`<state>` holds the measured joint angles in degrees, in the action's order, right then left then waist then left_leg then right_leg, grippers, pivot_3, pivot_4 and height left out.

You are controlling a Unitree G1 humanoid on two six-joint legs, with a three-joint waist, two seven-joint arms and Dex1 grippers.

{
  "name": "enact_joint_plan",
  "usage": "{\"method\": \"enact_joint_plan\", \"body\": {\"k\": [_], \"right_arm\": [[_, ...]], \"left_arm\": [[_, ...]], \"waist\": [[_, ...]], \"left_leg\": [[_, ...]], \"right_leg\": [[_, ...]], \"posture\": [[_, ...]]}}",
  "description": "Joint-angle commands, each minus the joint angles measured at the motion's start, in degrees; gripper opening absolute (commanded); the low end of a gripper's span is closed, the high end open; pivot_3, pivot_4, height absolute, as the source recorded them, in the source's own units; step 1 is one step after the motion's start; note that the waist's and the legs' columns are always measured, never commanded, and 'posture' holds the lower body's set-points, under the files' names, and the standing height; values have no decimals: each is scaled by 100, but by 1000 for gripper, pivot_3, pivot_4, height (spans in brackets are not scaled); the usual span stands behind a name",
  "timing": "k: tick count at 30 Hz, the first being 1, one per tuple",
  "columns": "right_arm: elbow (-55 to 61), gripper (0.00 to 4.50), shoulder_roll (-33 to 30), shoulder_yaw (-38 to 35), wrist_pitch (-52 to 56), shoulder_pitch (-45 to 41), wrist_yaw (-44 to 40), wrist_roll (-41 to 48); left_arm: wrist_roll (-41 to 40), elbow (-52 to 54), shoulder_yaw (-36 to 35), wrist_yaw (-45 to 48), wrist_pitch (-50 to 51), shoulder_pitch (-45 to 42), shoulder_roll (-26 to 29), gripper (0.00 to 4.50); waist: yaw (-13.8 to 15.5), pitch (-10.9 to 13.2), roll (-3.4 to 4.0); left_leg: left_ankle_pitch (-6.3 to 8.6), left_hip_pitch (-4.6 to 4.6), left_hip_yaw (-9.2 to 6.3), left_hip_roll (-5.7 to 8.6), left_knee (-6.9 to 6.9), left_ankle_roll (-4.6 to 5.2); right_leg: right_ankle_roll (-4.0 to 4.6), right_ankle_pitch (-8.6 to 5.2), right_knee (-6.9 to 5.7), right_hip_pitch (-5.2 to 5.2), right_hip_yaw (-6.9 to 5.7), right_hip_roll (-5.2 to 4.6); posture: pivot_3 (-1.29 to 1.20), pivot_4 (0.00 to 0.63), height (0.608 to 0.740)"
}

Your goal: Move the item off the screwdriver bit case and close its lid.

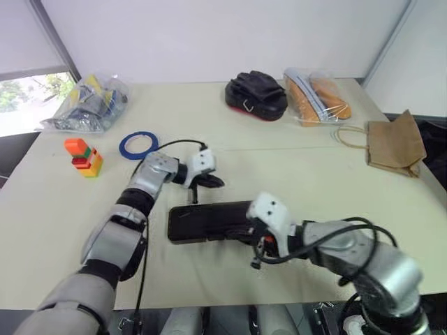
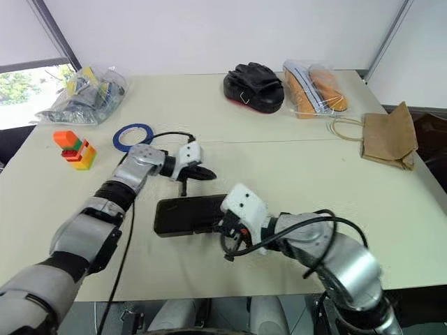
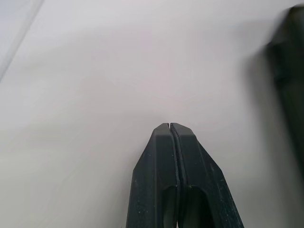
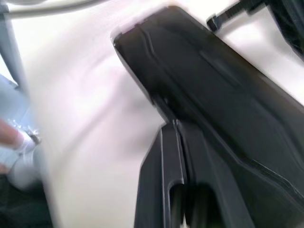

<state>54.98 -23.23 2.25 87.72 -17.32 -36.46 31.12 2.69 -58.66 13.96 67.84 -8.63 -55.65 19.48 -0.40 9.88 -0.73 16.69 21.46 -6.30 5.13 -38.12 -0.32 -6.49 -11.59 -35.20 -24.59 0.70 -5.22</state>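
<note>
The screwdriver bit case (image 1: 202,222) lies flat on the table's near middle, and its dark lid (image 4: 213,80) is down over it. The item, a thin blue ring of tape (image 1: 138,145), rests on the bare table to the far left of the case, apart from it. My left gripper (image 1: 218,183) hovers shut and empty just beyond the case's far edge. In the left wrist view its pressed fingers (image 3: 161,156) point over bare table. My right gripper (image 4: 173,126) is shut with its tips against the case's near right edge, holding nothing.
A stack of orange, green and yellow blocks (image 1: 85,157) stands left of the tape. At the back lie a clear plastic bag (image 1: 87,103), a black pouch (image 1: 255,94) and a bag with orange contents (image 1: 318,94). A brown paper bag (image 1: 394,143) lies at right.
</note>
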Motion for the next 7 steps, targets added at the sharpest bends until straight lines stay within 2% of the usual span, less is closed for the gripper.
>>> {"method": "enact_joint_plan", "body": {"k": [1, 3, 7], "right_arm": [[65, 23, 534, -2506, 349, -489, -866, 1277], [-492, 23, 669, -3402, 257, -927, -702, 1378], [-1231, 23, 590, -3897, -99, -1217, -317, 1422]], "left_arm": [[-866, 309, -1035, -277, 639, -77, 280, 0], [-1265, 989, -1472, -397, 1229, 252, 472, 0], [-1669, 2711, -1856, -733, 2120, 1233, 757, 0]], "waist": [[-26, 9, -9], [-61, 8, -9], [-54, 3, 0]], "left_leg": [[0, 7, 1, 0, -1, 0], [0, 6, 5, 1, -5, 0], [1, -6, 8, -2, 19, 0]], "right_leg": [[0, 1, 1, -6, 1, 1], [-1, 2, -1, -6, 5, 0], [4, 0, -5, -10, 12, -2]], "posture": [[0, 150, 740], [0, 150, 740], [0, 150, 740]]}}
